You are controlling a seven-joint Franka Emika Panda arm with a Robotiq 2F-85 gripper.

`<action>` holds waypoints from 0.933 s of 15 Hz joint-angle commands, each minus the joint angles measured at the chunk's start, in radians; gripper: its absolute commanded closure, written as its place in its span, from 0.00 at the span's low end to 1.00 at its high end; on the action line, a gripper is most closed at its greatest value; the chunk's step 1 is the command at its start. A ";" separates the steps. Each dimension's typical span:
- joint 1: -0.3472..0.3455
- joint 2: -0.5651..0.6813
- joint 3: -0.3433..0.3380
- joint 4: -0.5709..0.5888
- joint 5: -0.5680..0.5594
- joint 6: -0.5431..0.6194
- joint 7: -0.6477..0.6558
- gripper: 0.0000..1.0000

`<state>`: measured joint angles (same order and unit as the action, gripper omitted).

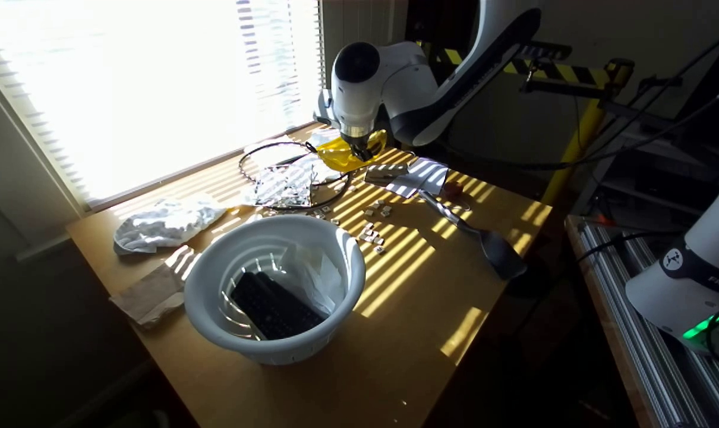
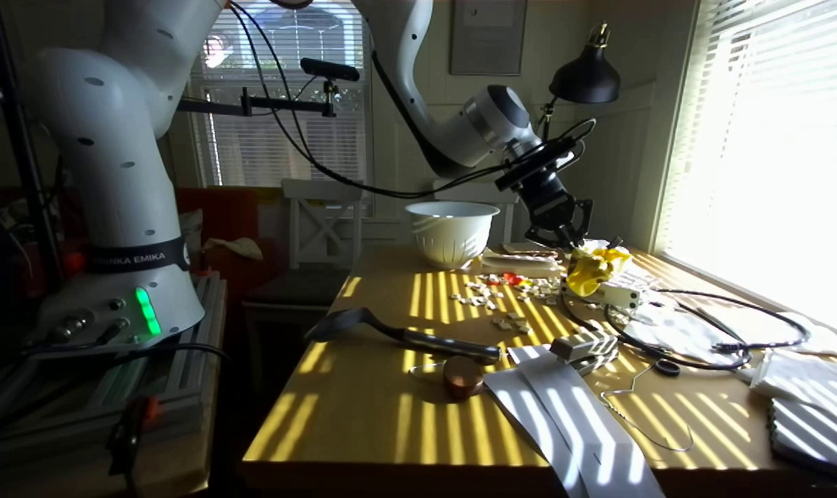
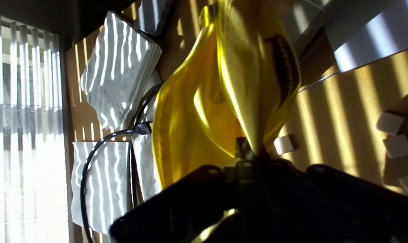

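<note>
My gripper [image 3: 253, 152] is shut on a yellow fabric pouch [image 3: 187, 135] with a dark printed label. The pouch hangs in folds from the fingertips and fills the middle of the wrist view. In both exterior views the gripper [image 1: 364, 156] [image 2: 572, 242] points down at the window side of the wooden table, with the pouch [image 1: 334, 156] [image 2: 591, 271] at its tips. I cannot tell whether the pouch touches the table. Small white tiles [image 2: 477, 299] lie scattered on the table near it, some also in the wrist view [image 3: 398, 146]. The pouch's contents are hidden.
A white bowl [image 1: 199, 324] holds dark, remote-like things and white paper. A black cable [image 2: 799, 325] loops by the window. A black spatula [image 1: 502, 255], white paper sheets [image 2: 564, 415], a grey block [image 2: 584, 349], a round brown thing [image 2: 462, 377] and a pale cloth [image 1: 163, 223] lie around.
</note>
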<state>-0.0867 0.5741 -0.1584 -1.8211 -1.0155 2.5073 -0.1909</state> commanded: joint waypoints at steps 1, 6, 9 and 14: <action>0.002 0.081 0.036 0.073 0.028 -0.022 0.007 0.99; -0.007 0.160 0.063 0.128 0.069 -0.039 -0.025 0.99; -0.014 0.182 0.079 0.143 0.118 -0.067 -0.063 0.71; 0.000 0.051 0.099 0.036 0.179 -0.115 -0.109 0.36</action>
<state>-0.0855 0.7207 -0.0813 -1.7142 -0.8782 2.4171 -0.2545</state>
